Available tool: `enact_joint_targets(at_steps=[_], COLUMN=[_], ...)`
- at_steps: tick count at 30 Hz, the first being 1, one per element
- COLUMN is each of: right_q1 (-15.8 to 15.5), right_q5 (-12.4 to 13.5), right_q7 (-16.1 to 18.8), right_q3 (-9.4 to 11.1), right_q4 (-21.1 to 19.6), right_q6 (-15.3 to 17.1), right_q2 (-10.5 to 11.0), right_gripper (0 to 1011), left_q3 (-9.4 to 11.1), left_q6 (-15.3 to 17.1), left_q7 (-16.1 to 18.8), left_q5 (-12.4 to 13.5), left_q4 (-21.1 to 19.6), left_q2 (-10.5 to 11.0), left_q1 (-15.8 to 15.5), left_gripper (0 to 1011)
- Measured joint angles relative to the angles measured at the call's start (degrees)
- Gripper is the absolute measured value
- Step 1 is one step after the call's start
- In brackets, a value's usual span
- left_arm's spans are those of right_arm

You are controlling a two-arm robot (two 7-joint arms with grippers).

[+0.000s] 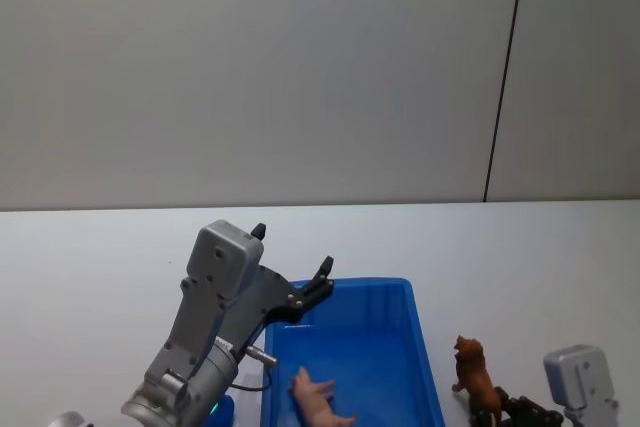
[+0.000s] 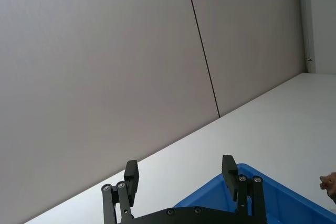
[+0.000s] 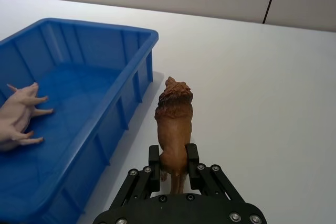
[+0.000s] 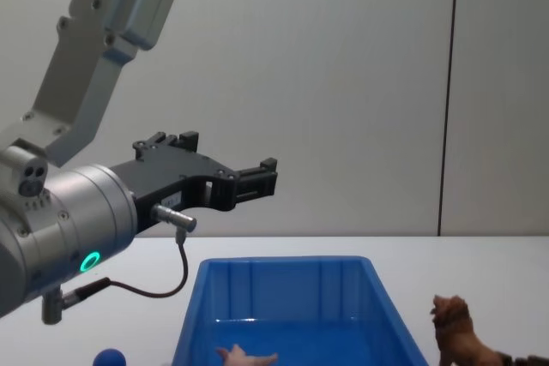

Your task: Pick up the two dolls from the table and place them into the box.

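One shaggy brown doll [image 3: 175, 124] stands seemingly pinched by right pincer [image 3: 173, 153]; left pincer [image 2: 180, 167] spread.

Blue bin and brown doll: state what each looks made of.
The blue bin: likely moulded plastic, smooth with a slight sheen, ribbed walls and thick rim. The brown doll, its rear in the right end effector: probably hard plastic or rubber, matte, with sculpted shaggy fur; which cannot be told.

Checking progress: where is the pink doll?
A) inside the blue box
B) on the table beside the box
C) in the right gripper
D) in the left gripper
A: the pink doll lies on the blue box's floor; the left gripper is open, the right gripper grips the brown doll.
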Motion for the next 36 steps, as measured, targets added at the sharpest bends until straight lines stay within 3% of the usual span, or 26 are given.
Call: enact_joint_targets(at_steps=[9,19,28,36], right_q1=[0.3,2.57,7.07,10.41], right_q5=[-1.11,-1.4,-0.91,-0.86], right_q7=[0.5,4.85,11.01,13.99], right_q3=[0.42,0.67,-0.05,-0.72], right_q4=[-1.54,-2.81,-0.82,2.45], right_q6=[-2.47,-5.44,-6.19,-5.5], right_q2=[0.27,-0.1,-2.45,-4.46], right_gripper=[280,280,280,297], left_q3=[0.0,0.0,0.0,0.0], left_q6=[0.0,0.0,0.0,0.0], left_q7=[0.0,0.0,0.0,0.0], left_q5=[0.0,0.0,0.0,0.0], left_q4=[0.0,0.0,0.0,0.0], left_q2=[0.0,0.0,0.0,0.0], left_q1=[0.0,0.0,0.0,0.0], left_gripper=[1001,1001,1001,1001])
